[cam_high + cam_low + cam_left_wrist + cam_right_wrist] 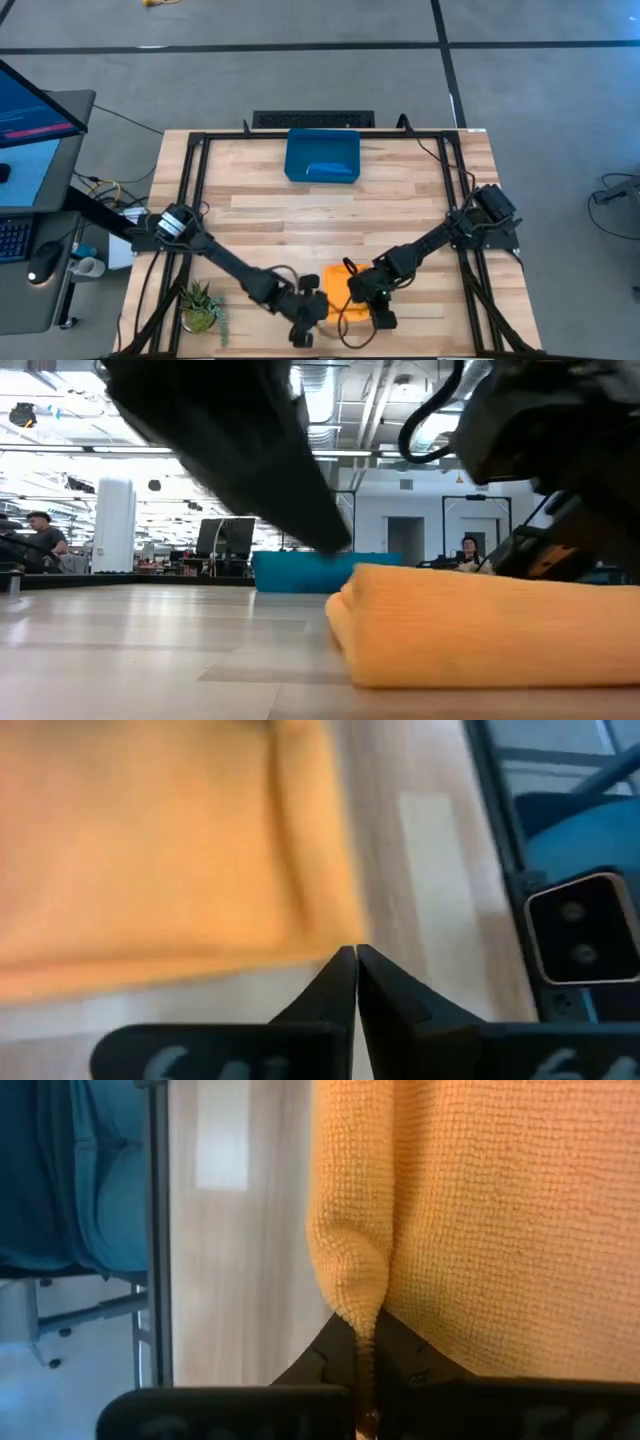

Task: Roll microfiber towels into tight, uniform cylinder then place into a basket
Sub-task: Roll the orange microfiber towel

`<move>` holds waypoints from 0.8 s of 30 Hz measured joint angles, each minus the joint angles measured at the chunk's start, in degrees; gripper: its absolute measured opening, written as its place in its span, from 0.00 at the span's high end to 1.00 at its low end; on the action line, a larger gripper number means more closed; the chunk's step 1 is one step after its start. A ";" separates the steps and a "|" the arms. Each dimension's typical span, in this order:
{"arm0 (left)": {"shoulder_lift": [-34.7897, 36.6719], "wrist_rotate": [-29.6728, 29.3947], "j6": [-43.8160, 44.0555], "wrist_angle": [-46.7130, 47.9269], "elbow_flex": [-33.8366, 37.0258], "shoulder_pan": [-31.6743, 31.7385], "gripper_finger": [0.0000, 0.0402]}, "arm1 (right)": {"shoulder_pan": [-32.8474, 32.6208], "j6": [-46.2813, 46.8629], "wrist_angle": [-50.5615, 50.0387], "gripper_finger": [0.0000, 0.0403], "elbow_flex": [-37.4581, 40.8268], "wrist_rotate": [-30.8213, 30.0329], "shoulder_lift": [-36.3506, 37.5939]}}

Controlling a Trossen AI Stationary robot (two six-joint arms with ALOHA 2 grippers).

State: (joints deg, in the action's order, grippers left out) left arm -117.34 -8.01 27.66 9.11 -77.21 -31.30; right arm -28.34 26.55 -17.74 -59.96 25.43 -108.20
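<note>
The orange towel (338, 292) lay folded or partly rolled near the front edge of the table (400, 210), between the two grippers; in the low view it showed as a thick, soft-edged bundle (480, 625), not yet a tight cylinder. The basket (322, 156) stood well apart at the far side of the table, with a blue towel (330, 171) already inside it. The step in hand appeared to be the rolling of the orange towel, with placement still to come.

The right gripper (365, 1370) was closed on a pinched fold at the towel's edge, cloth (480, 1220) visibly caught between its fingers. The left gripper (356, 982) was fully closed, fingertips touching one another, just beside the towel's edge (170, 850) but holding nothing; bare wood showed between it and the cloth.

The next move probably called for the left gripper to reopen and take a matching grip on the free edge, so that both ends could be turned over evenly. A one-sided pull would likely skew the roll or loosen it. A small plant (203, 305) stood at the table's left front corner, clear of the work
</note>
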 joint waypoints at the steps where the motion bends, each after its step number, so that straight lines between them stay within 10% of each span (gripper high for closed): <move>1: 0.39 -2.32 -1.11 -0.33 0.00 -0.88 1.00 | 0.37 -0.02 -0.01 0.94 0.00 -0.03 0.00; 8: 0.08 -4.24 -14.81 -10.02 -0.26 -3.91 1.00 | 1.97 -0.04 -0.02 0.93 -0.02 -0.09 0.00; 24: -3.77 -1.40 -14.53 -9.55 -0.14 2.03 1.00 | 2.16 -0.13 0.90 0.93 1.97 0.33 0.33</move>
State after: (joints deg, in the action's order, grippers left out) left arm -121.11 -9.41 13.13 -0.44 -77.35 -29.27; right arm -26.17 26.41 -16.84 -57.99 25.76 -107.87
